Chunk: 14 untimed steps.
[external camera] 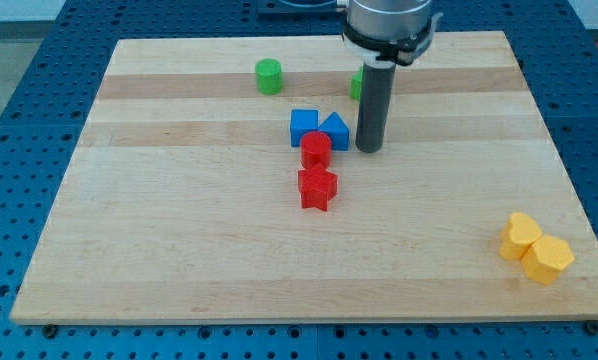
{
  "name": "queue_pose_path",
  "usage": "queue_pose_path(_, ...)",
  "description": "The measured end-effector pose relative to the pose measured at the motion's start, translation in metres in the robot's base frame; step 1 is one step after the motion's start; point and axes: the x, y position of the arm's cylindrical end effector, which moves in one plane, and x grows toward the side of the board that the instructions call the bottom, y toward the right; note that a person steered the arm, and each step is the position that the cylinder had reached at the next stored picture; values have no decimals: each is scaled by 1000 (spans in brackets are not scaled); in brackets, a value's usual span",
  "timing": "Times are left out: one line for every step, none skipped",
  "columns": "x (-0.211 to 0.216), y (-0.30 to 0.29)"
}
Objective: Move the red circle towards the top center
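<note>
Two blue blocks [318, 129] wall off your red circle [316, 150]; my tip [368, 150], fingerless, grasping nothing, waits right.

A single camera is looking down at a slant from beyond the counter's [179, 250] bottom edge, facing its top edge. It is standing far enough back to be taking in nearly the whole counter and the blue pegboard [19, 120] around it.
</note>
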Motion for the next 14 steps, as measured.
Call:
queue_pose_path(13, -12)
queue_pose_path(16, -37)
queue_pose_path(11, -65)
queue_pose_path(8, -85)
queue_pose_path(7, -114)
queue_pose_path(7, -143)
queue_pose_path(6, -173)
queue_pose_path(3, -195)
queue_pose_path(-15, -203)
queue_pose_path(-39, -204)
queue_pose_path(-54, -219)
queue_pose_path(-57, -220)
queue_pose_path(-59, -215)
queue_pose_path(-64, -198)
